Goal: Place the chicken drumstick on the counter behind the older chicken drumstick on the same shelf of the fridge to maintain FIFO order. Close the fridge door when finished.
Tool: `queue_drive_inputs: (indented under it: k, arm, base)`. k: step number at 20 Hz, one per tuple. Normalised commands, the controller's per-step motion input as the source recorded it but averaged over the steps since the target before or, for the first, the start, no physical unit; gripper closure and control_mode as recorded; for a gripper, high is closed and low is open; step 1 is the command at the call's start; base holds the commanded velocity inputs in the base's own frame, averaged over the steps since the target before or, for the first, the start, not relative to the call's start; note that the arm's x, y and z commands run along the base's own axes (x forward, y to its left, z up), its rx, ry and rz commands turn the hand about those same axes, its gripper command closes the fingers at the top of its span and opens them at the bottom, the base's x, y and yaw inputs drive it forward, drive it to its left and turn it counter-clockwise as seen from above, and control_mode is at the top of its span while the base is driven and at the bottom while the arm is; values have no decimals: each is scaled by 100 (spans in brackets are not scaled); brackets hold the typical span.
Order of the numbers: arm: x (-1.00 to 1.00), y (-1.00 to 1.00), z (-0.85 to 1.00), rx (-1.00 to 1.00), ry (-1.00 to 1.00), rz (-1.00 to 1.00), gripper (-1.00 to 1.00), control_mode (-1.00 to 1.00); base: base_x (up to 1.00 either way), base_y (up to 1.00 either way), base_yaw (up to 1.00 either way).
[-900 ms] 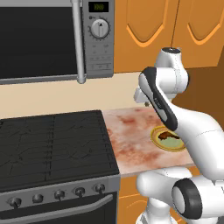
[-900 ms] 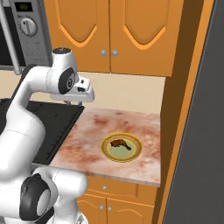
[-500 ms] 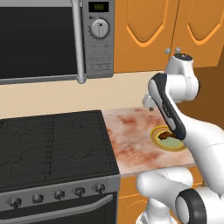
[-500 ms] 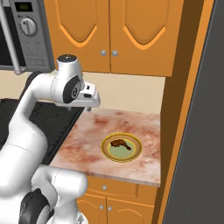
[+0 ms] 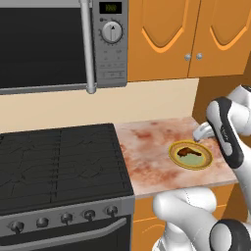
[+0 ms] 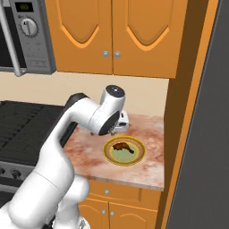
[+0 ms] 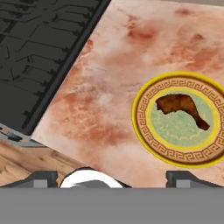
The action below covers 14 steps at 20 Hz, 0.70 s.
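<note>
The chicken drumstick (image 7: 181, 107), dark reddish-brown, lies on a yellow-rimmed green plate (image 7: 144, 131) on the pinkish marbled counter (image 7: 109, 87). From the base views the drumstick (image 5: 188, 151) (image 6: 122, 146) rests mid-plate near the counter's right end. My gripper (image 7: 111, 178) hangs above the counter, open, its fingertips far apart with nothing between them. It hovers to the front left of the plate (image 6: 125, 157), apart from it (image 5: 201, 133) (image 6: 121, 121). The grey fridge (image 6: 205, 143) rises at the right. The older chicken drumstick, the shelf and the fridge door are out of view.
A black stove (image 5: 59, 162) borders the counter's left side, with a microwave (image 5: 59, 44) above it. Orange wall cabinets (image 5: 196, 34) hang over the counter. The counter's front edge (image 6: 120, 181) runs close below the plate.
The arm has swung right and lowered toward the plate. The gripper's jaws have spread from partly closed to wide open. The drumstick and plate have not moved.
</note>
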Motion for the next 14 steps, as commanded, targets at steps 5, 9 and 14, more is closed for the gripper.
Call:
queue_drive_inputs:
  k: [5,9,14]
  arm:
    - [3,-56,-37,0,8,5,-100,-100]
    - [31,-24,-29,-5,22,5,-100,-100]
    - [40,-15,-41,-7,21,8,-100,-100]
  base:
    - [0,0,0]
    - [0,0,0]
    - [0,0,0]
